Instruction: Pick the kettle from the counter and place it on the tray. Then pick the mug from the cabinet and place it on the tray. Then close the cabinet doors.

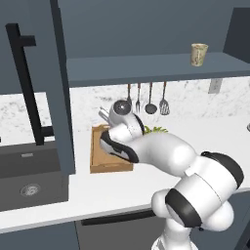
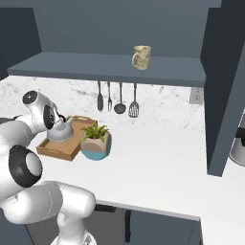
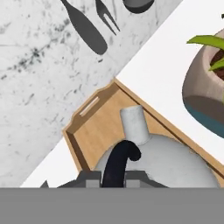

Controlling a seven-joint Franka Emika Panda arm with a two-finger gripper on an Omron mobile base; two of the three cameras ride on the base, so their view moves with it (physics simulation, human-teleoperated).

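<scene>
The silver-grey kettle (image 2: 59, 132) sits low inside the wooden tray (image 2: 51, 150), spout towards the wall; I cannot tell if it rests on the tray floor. My gripper (image 3: 114, 178) is shut on the kettle's black arched handle (image 3: 121, 160), with the dome (image 3: 175, 162) just below it. From the left base view my arm hides most of the kettle above the tray (image 1: 109, 164). The beige mug (image 1: 198, 54) (image 2: 141, 57) stands upright on the shelf of the cabinet (image 1: 146, 69). Both cabinet doors stand open: the left one (image 1: 46, 73) and the right one (image 2: 225, 95).
A pink-and-teal plant pot (image 2: 96, 143) (image 3: 205, 96) stands on the counter (image 2: 158, 167) right beside the tray. Dark utensils (image 2: 117, 98) hang on the wall behind. The dark sink (image 1: 29, 180) lies left of the tray. A grey appliance (image 2: 238, 143) is at the far right.
</scene>
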